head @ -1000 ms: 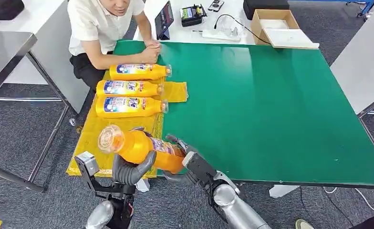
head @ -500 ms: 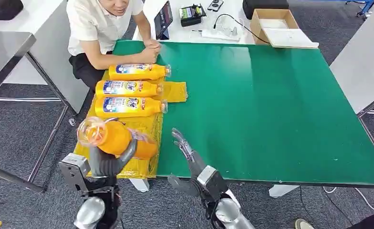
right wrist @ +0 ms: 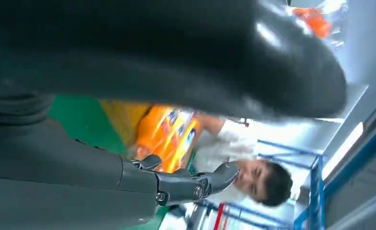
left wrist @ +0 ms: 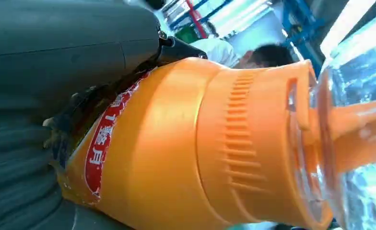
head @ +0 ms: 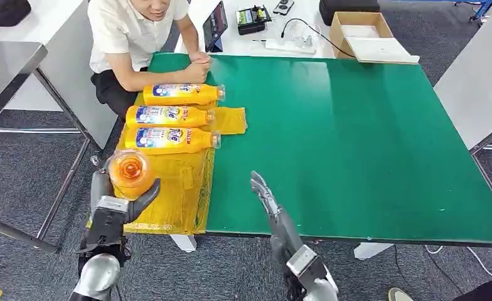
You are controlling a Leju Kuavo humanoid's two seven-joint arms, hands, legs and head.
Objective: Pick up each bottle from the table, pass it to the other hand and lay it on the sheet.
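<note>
Since the earlier frames the handover has been completed: the right robot hand [head: 270,202], which was then closed on the bottle together with the left, has let go and drawn back toward the counter's near edge, while the left robot hand [head: 113,210] has carried the bottle [head: 129,172] outward and swung it so that its clear base now faces the head camera.

Present state: the left robot hand grips the bottle round its body, thumb curled against the side, at the outer near corner of the yellow sheet [head: 176,188]. The left wrist view shows the orange cap end [left wrist: 253,143] projecting beyond the fingers. The right robot hand holds nothing; its fingers are extended and apart, over the green counter [head: 356,138] just beside the sheet's inner edge.

Three bottles [head: 168,116] already lie on the far part of the sheet, side by side, caps pointing toward the counter's middle. A seated person [head: 137,37] rests folded arms at the far corner, close to the farthest bottle.

The governing relation: the bare part of the sheet lies forward and inward of the left robot hand, between it and the nearest laid bottle. The held bottle's long axis stands close to end-on to the camera, whereas the laid bottles lie crosswise. In the inspector's judgement the bottle must be tipped down and turned crosswise before release. The left robot hand is the nearer to the spot
</note>
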